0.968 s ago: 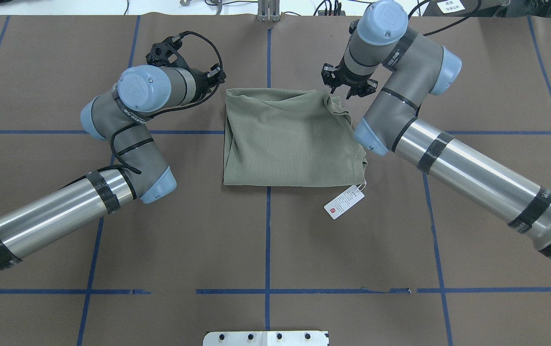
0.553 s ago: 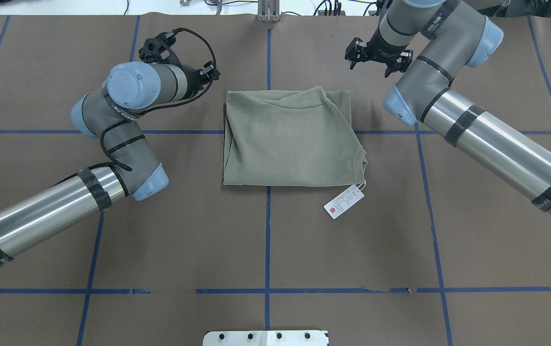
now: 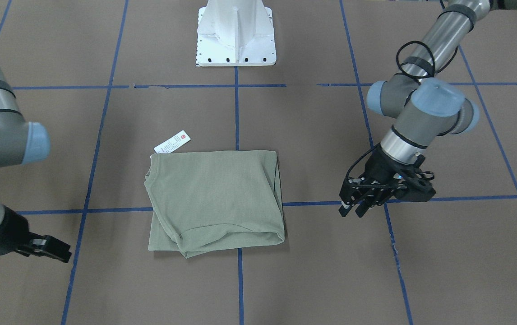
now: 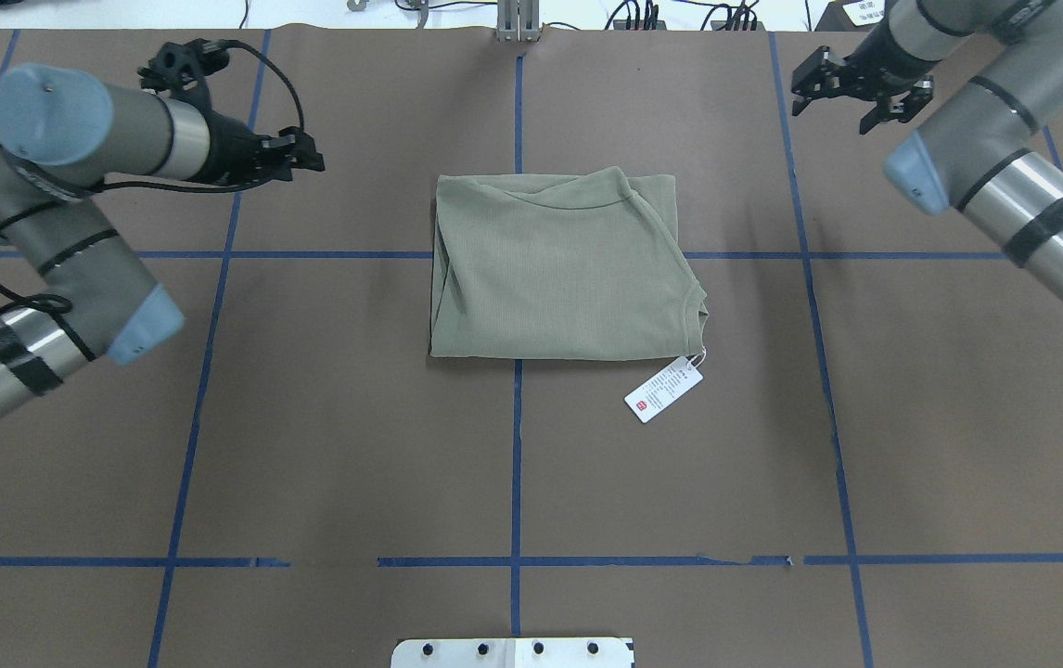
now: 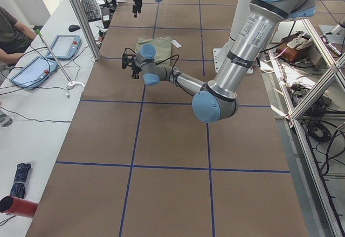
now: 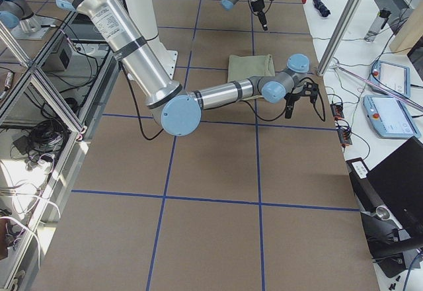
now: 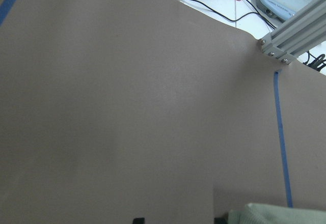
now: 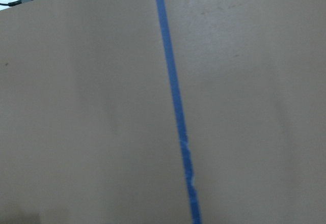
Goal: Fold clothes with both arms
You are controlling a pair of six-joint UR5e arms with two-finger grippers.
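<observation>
1. Both arms have been drawn back from the shirt point(image 4: 559, 269). The left gripper point(image 4: 309, 153), a second ago just beside the far left corner, is now well apart from it. The right gripper point(image 4: 836, 109), earlier at the far right corner, is now out near the table's point(image 4: 355, 445) far edge.
2. Both sets of jaws are seen spread; nothing is held.
3. The shirt is left lying flat at table centre, folded into a compact rectangle, with the hang tag point(image 4: 664, 390) poking out at its near right corner. The far right corner, bunched earlier, has settled.
4. Judgement: the last fold has been released. Folding is taken as complete or nearly so, though slightly uneven layers are noted along the far edge.
</observation>
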